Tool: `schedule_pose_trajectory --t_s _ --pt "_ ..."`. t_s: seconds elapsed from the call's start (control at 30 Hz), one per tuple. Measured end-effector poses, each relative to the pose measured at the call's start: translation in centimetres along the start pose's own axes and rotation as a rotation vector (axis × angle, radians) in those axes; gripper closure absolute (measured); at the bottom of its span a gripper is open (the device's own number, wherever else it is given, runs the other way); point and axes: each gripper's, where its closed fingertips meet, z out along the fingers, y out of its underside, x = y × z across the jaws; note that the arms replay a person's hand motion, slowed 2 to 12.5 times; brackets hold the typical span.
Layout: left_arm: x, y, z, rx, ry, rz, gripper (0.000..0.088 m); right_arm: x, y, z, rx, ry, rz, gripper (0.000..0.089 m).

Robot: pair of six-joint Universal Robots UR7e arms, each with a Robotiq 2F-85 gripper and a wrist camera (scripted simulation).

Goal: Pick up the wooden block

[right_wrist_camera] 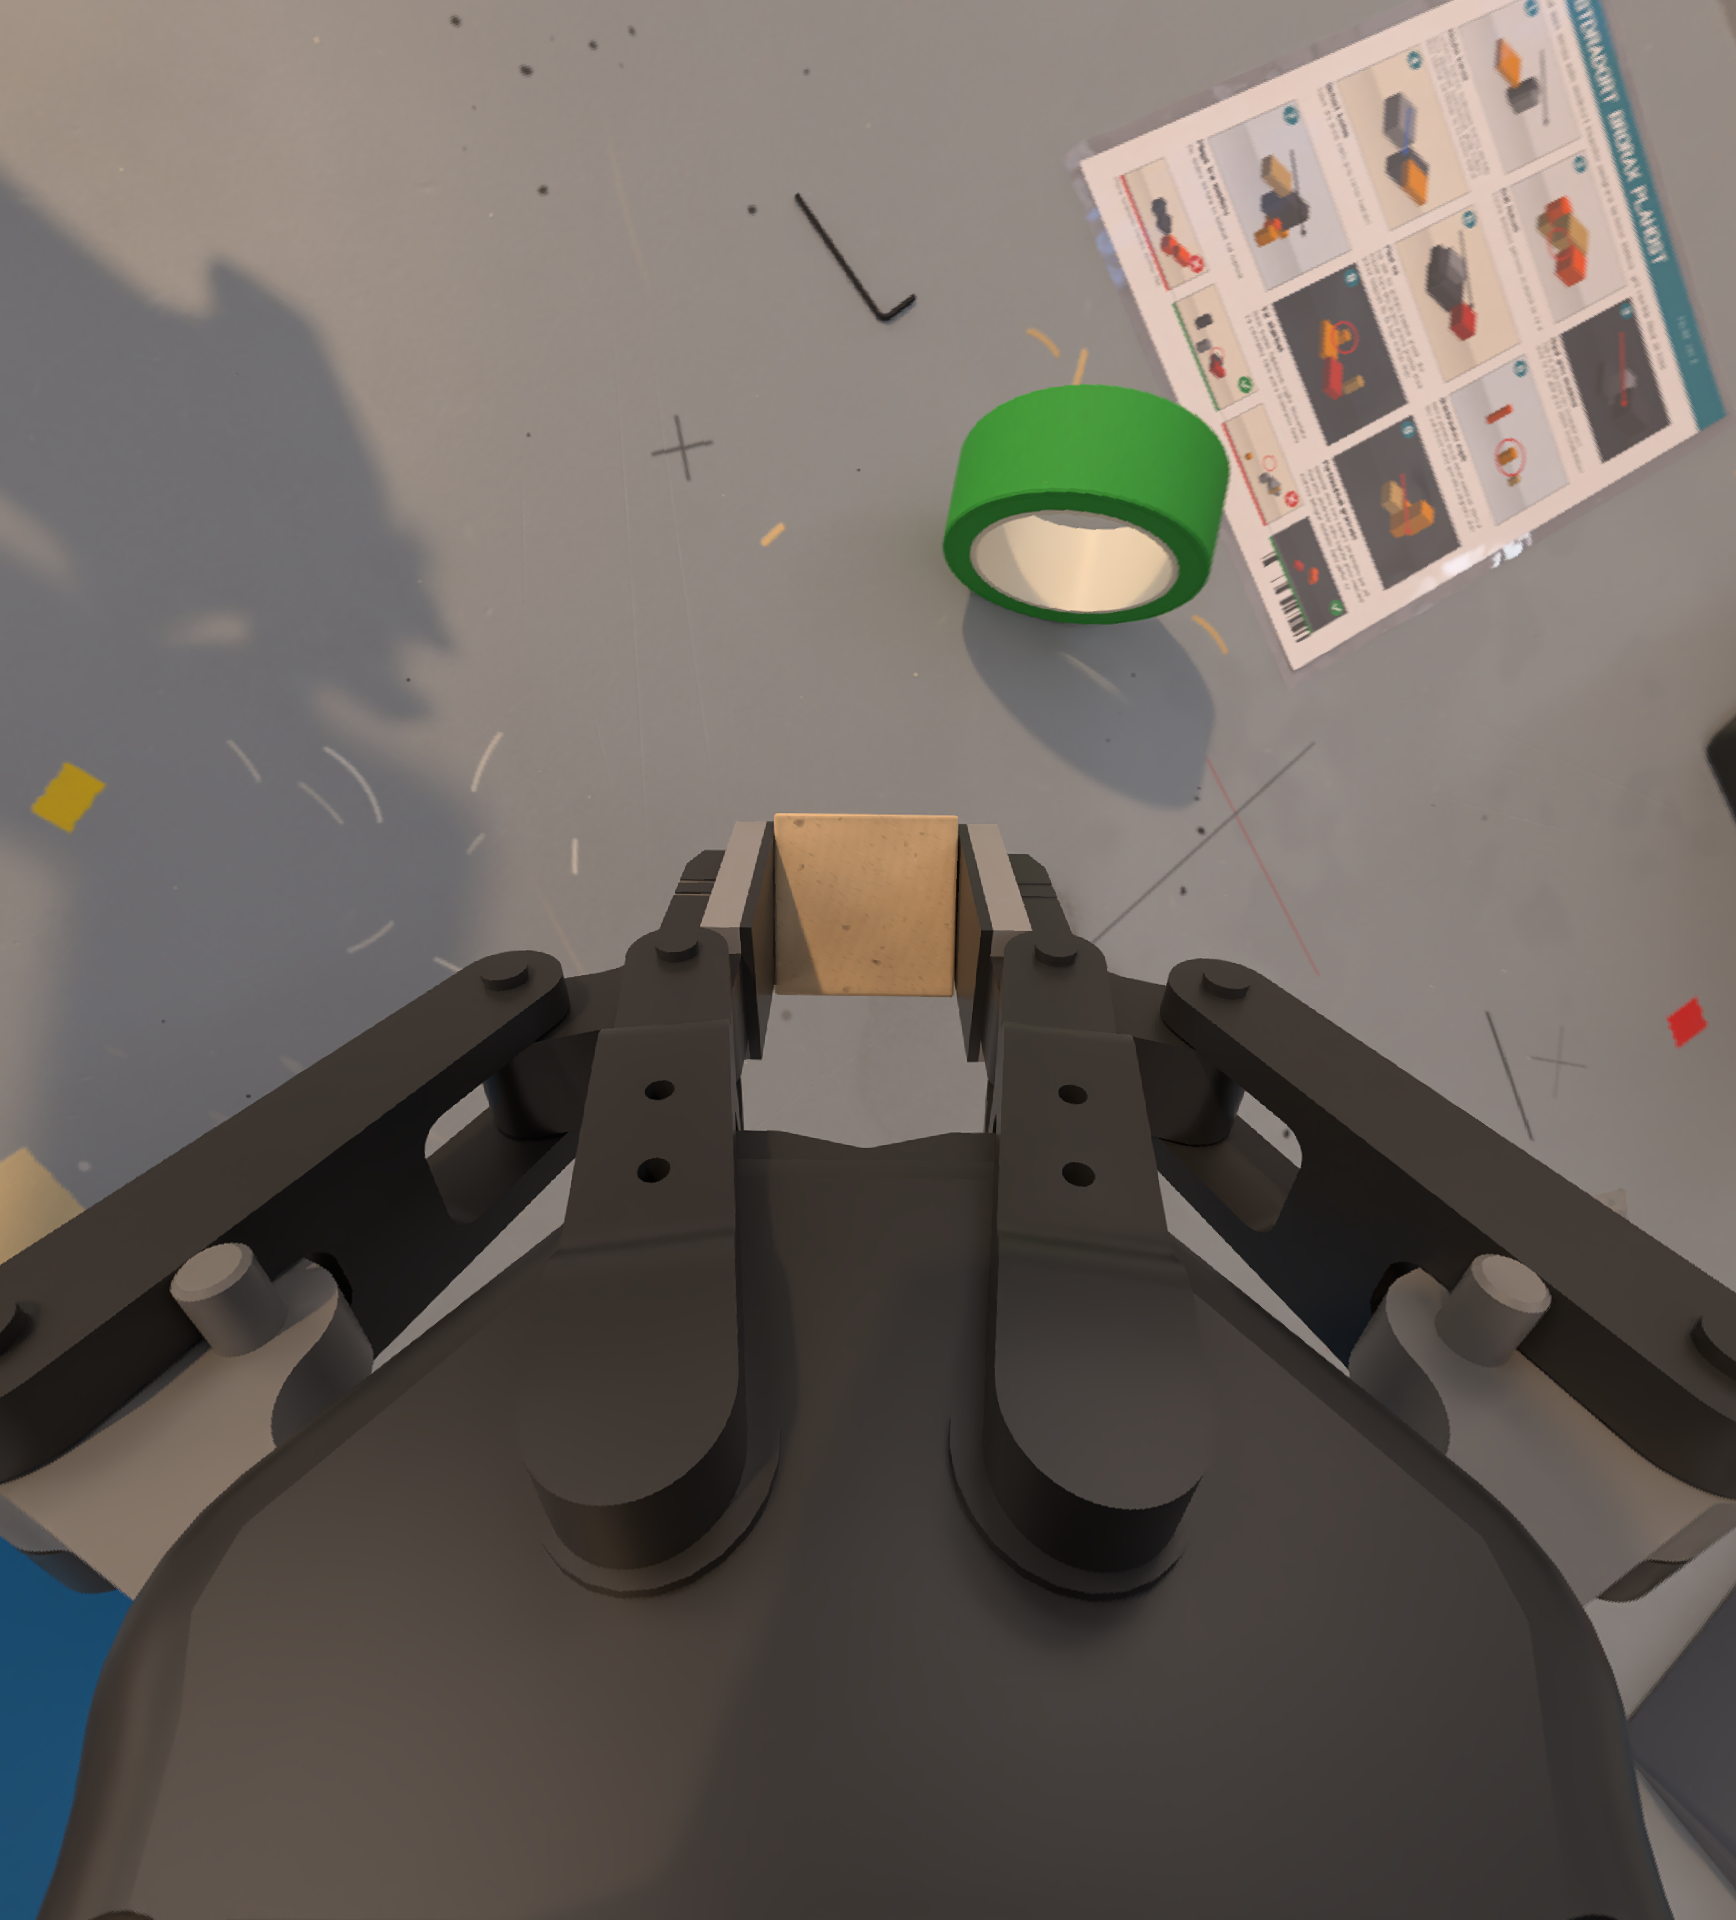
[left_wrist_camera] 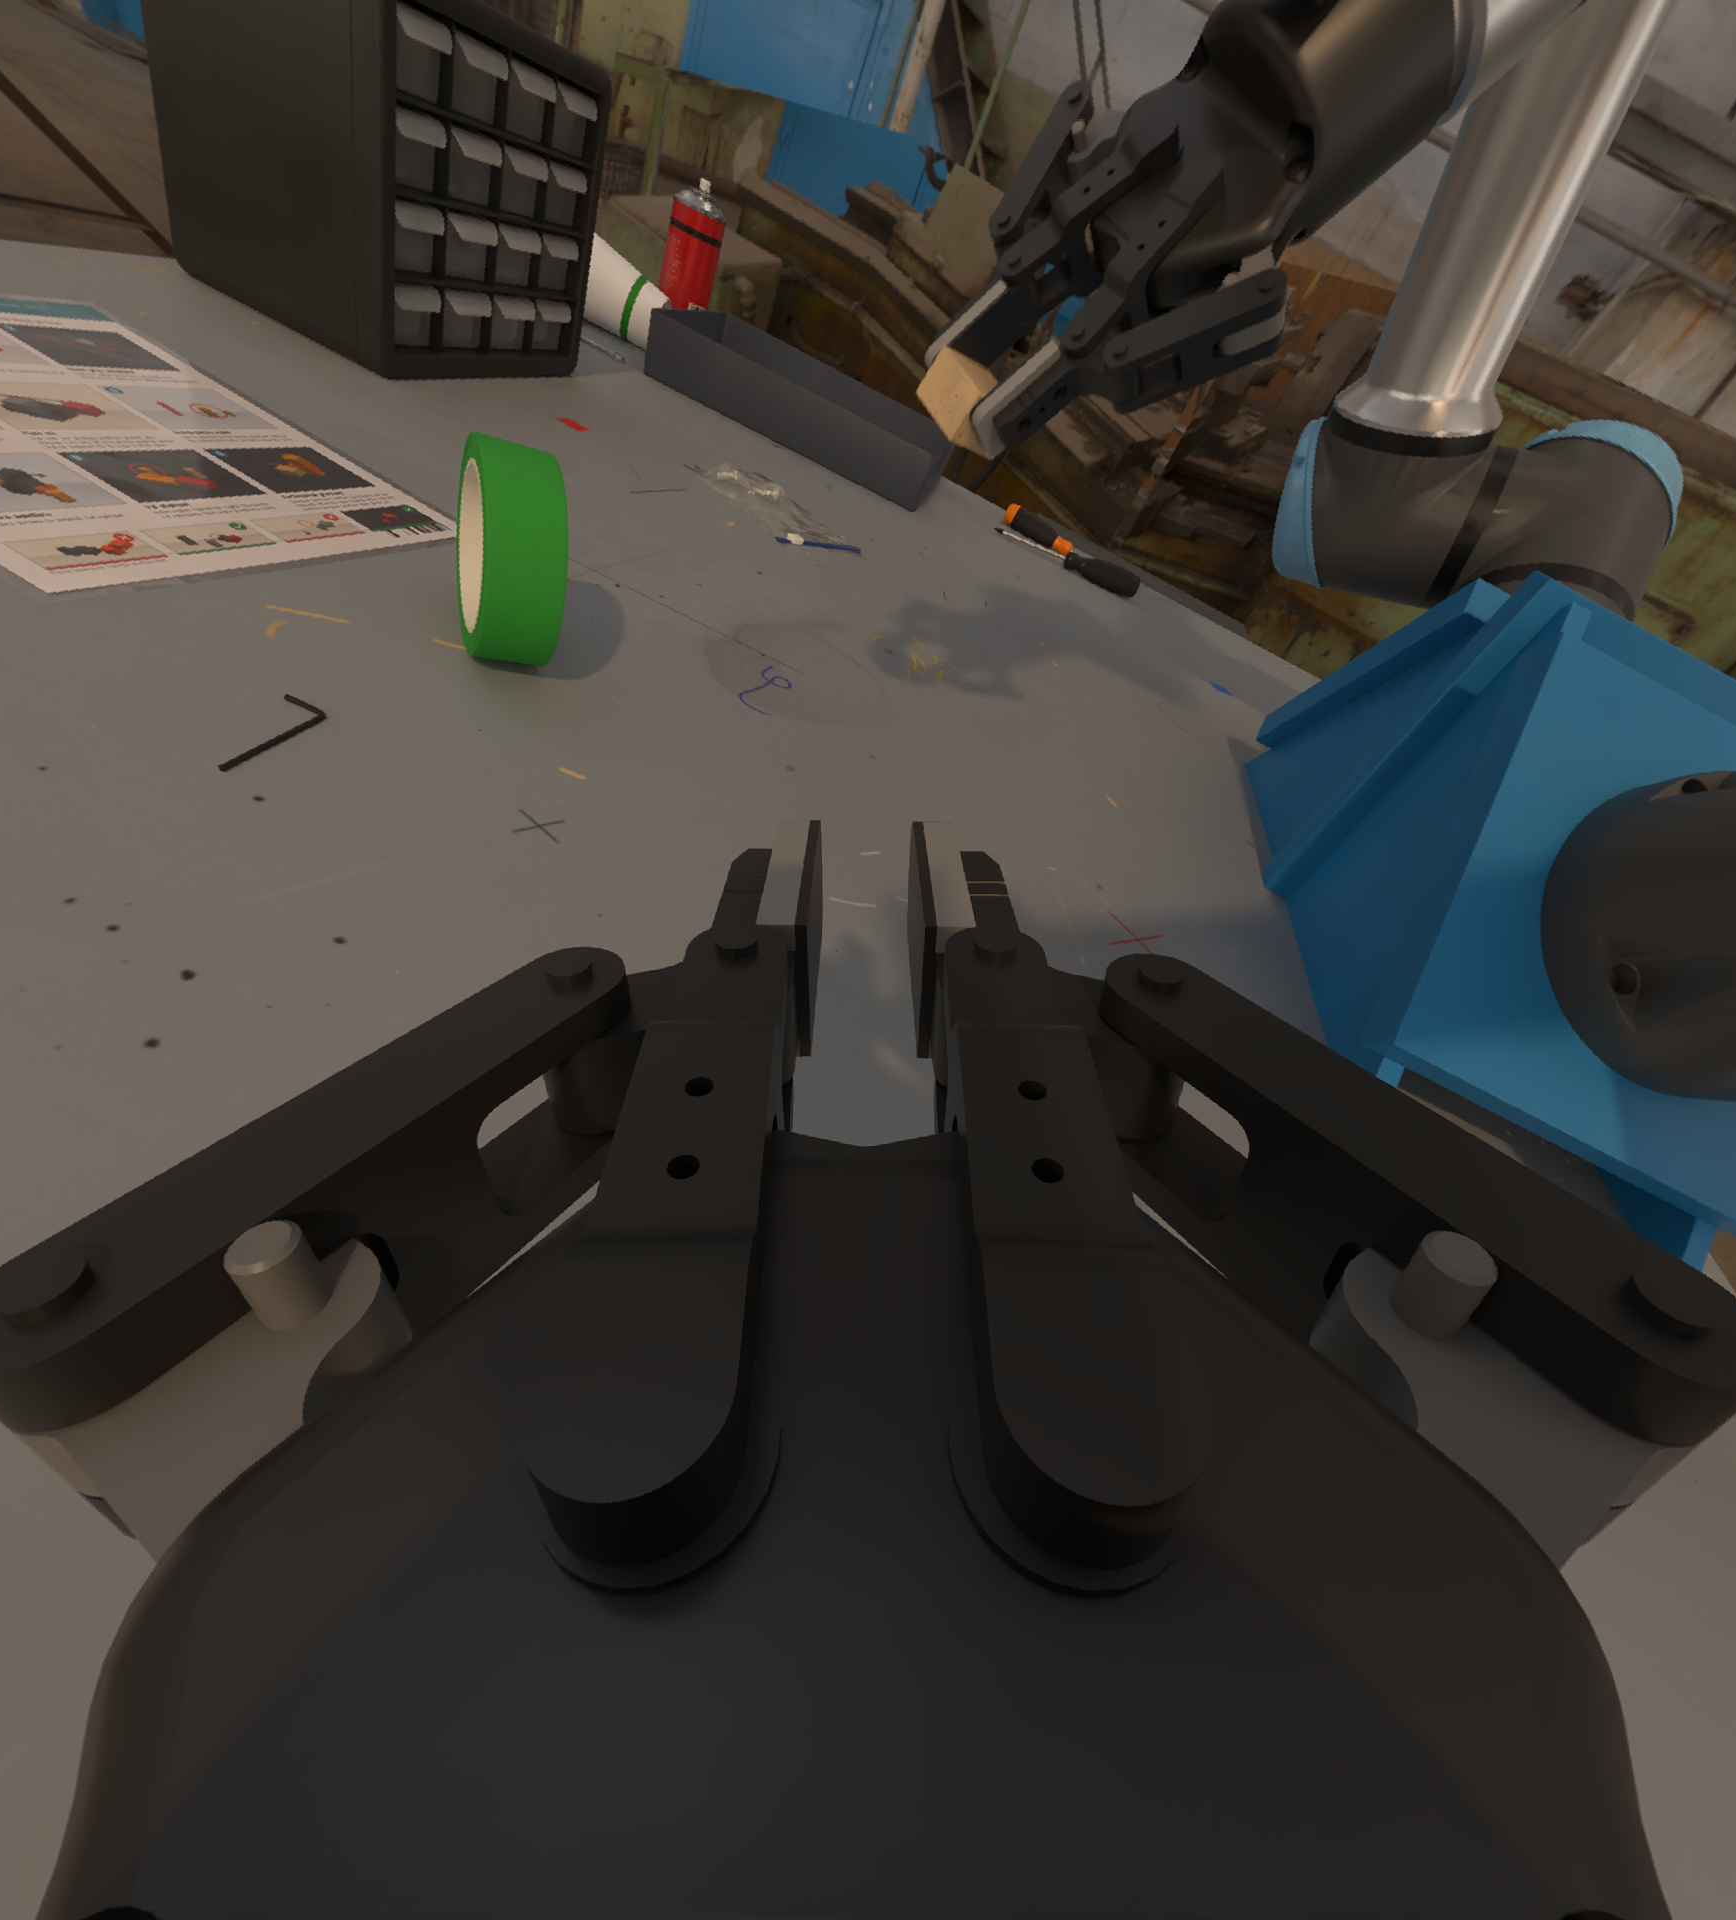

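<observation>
The wooden block [right_wrist_camera: 864, 904] is a pale tan cube clamped between the pads of my right gripper [right_wrist_camera: 865, 873], held well above the grey table [right_wrist_camera: 428, 416]. In the left wrist view the right gripper [left_wrist_camera: 968, 400] hangs in the air at the upper right with the block [left_wrist_camera: 952, 390] at its fingertips, past the table's far edge region. My left gripper [left_wrist_camera: 865, 862] is low over the table [left_wrist_camera: 843, 727], its fingers drawn close with a narrow gap and nothing between them.
A green tape roll [left_wrist_camera: 513, 551] stands on edge left of centre. A black drawer cabinet [left_wrist_camera: 376, 177], an instruction sheet [left_wrist_camera: 116, 436], a grey tray [left_wrist_camera: 802, 405], a red spray can [left_wrist_camera: 692, 244], an Allen key [left_wrist_camera: 272, 732], screwdrivers [left_wrist_camera: 1066, 551] and a blue arm mount [left_wrist_camera: 1529, 883] surround it.
</observation>
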Motion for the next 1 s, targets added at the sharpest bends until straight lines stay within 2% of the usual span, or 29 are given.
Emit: schedule_pose_trajectory --t_s 0.37,0.6,1.0 --pt "0.4 0.0 0.2 -0.005 0.007 0.008 0.0730 2.9 0.1 -4.4 0.033 0.065 0.035 0.0600" --pt "0.5 0.1 0.4 -0.008 0.010 0.010 0.0730 5.1 0.8 -7.1 0.045 0.126 0.077 0.0600" --pt "0.6 0.1 0.4 -0.013 0.013 0.008 0.0731 10.4 3.7 -12.3 0.071 0.282 0.225 0.0600"
